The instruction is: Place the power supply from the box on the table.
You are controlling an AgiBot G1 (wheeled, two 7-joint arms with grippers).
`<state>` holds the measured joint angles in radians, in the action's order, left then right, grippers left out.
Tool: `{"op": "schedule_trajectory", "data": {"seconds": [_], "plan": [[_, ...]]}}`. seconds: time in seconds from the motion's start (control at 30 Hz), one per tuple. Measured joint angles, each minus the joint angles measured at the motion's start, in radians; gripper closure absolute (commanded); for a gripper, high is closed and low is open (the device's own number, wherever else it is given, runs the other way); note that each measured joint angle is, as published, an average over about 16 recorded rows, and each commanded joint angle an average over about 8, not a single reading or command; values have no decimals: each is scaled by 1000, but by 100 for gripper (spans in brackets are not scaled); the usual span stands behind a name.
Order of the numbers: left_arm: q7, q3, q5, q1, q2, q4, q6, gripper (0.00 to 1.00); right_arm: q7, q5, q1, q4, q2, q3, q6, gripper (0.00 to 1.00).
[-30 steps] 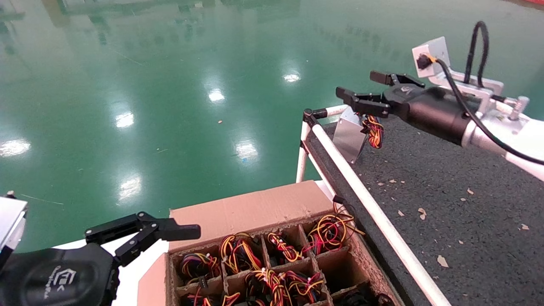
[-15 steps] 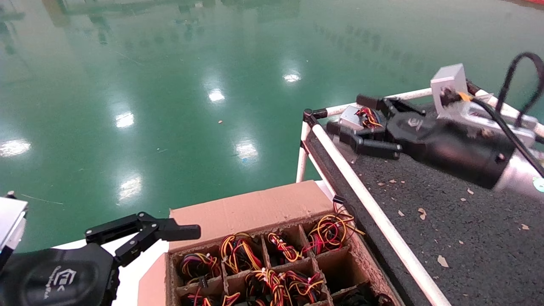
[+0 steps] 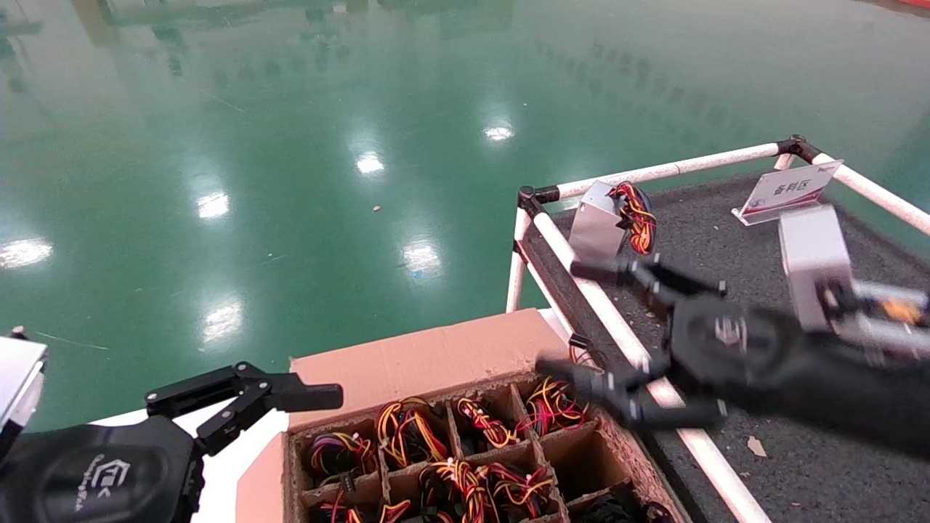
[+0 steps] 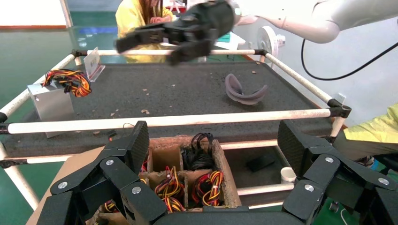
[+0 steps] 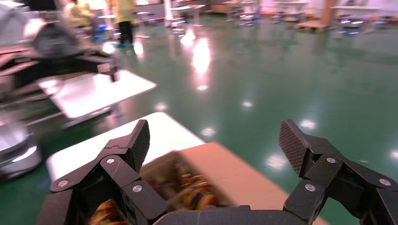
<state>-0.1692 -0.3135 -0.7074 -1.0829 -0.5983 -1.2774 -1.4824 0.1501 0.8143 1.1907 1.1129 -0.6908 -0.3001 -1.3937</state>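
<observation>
A silver-grey power supply (image 3: 599, 226) with a red, yellow and black wire tail stands on the table (image 3: 763, 305) at its far left corner, with nothing holding it. It also shows in the left wrist view (image 4: 49, 101). My right gripper (image 3: 570, 319) is open and empty. It hangs over the table's left rail, beside the box (image 3: 436, 359). The box's cells hold several more wire bundles (image 3: 407, 428). In the right wrist view the box (image 5: 225, 173) lies below the open right gripper (image 5: 213, 136). My left gripper (image 3: 240, 396) is parked open left of the box.
A white pipe rail (image 3: 617, 327) separates the box from the table. On the table are a label stand (image 3: 788, 190) at the far side and a dark curved strap (image 4: 245, 91). Green floor lies beyond. People in yellow stand behind the table (image 4: 141, 14).
My right gripper let go of the power supply at the table's far corner, then swung back open towards the box. The left arm has not moved.
</observation>
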Motion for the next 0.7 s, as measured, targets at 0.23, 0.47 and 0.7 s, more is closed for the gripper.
{"op": "schedule_trajectory", "data": {"seconds": [0.23, 0.47, 0.7], "plan": [[0, 0, 0, 0, 0, 0, 0, 0, 27, -62, -86, 128, 59, 15, -76, 0], [0, 0, 0, 0, 0, 0, 0, 0, 41, -95, -130, 193, 89, 24, -114, 0], [0, 0, 1, 0, 0, 0, 1, 0, 41, -97, -133, 196, 91, 25, -116, 0]]}}
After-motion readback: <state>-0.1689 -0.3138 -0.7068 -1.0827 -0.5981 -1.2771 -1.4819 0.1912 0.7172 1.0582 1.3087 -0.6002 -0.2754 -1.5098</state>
